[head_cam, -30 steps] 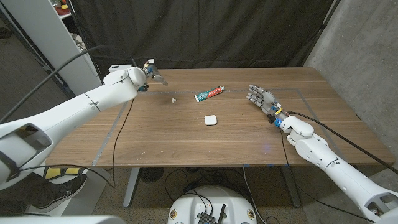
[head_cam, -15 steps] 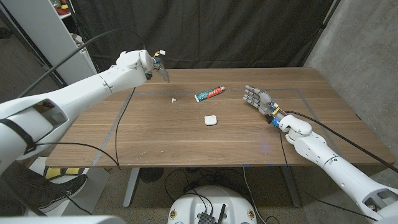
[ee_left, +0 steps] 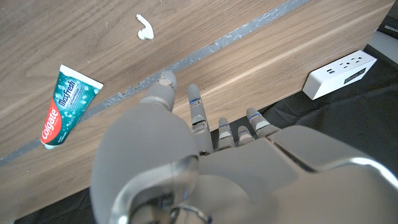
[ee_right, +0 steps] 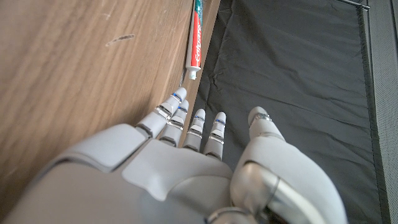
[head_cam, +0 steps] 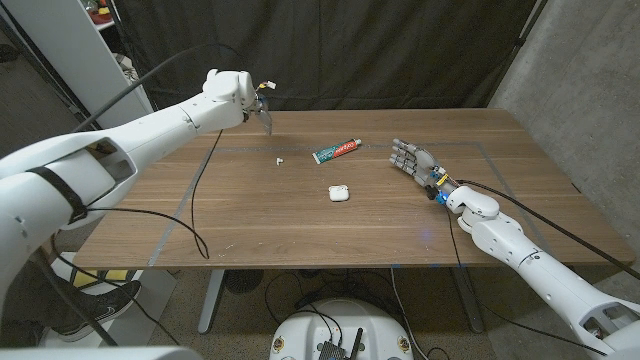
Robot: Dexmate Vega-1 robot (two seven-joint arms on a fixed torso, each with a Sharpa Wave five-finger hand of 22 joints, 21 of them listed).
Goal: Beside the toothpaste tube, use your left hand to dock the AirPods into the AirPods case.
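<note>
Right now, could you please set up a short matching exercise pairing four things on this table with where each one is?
Things:
1. toothpaste tube
2. AirPods case
3. loose AirPod
4. left robot hand

Places:
A. above the table's far edge
B. nearer the robot than the tube
C. between the AirPod and the right robot hand
D. left of the tube

Pairs: 1-C, 2-B, 3-D, 4-A

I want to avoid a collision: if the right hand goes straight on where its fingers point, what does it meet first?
Probably the toothpaste tube: the right hand has its fingers stretched toward the tube's cap end, with bare table between. Height is unclear, so it might pass above.
</note>
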